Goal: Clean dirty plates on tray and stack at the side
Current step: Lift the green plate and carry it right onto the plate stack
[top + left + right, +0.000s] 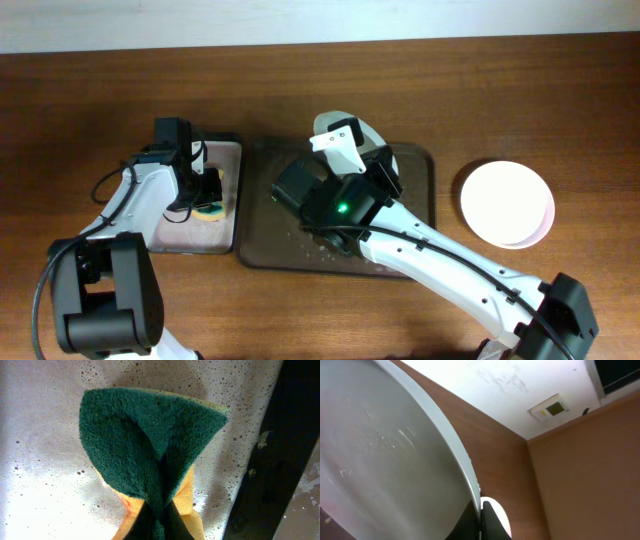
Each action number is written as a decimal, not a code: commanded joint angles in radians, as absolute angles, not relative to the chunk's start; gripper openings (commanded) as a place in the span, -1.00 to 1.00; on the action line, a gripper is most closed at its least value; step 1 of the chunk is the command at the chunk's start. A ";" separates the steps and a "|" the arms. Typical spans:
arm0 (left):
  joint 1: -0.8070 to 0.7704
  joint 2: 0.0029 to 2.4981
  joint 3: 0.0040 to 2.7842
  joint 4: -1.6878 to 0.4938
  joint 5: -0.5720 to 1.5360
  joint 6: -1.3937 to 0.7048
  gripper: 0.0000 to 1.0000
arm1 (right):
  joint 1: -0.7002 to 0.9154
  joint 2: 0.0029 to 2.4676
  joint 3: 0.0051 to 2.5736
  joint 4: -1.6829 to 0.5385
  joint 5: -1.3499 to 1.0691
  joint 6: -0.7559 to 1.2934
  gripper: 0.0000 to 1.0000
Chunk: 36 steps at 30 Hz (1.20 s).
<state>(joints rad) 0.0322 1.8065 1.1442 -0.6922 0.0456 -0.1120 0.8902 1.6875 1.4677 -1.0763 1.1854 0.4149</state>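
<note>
left gripper (156, 525): closed on a green-and-yellow sponge (150, 440), over the foamy sponge tray (40, 460) toward the table's left edge.
right gripper (481, 519): clamped on the rim of a pale plate (380, 460), held tilted above the dark tray's (262, 230) back edge.
stacked plates (505, 200): two, white over pinkish, near the table's right edge.
progress, as judged: two plates done. the third is in hand with no sauce visible, and stacking it is left.

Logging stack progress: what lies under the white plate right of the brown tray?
A pinkish-white plate; only its rim peeks out past the white plate at lower right. Its surface is covered, so whether it is clean cannot be seen.
</note>
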 commanded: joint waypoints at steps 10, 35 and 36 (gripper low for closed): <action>0.036 1.812 1.147 -0.676 -0.050 -0.029 -1.00 | 0.772 1.660 1.465 -1.059 1.046 0.525 -0.92; 0.034 1.913 1.146 -0.717 -0.042 -0.029 -1.00 | 0.332 1.629 1.465 -1.164 0.451 0.555 -0.92; 0.034 1.913 1.147 -0.718 -0.042 -0.029 -1.00 | 0.332 1.629 1.465 -1.164 0.451 0.555 -0.92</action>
<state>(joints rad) 0.0322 1.8870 1.1492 -0.7120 -0.0334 -0.0399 0.3359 1.6611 1.4677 -1.1633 0.4648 0.5457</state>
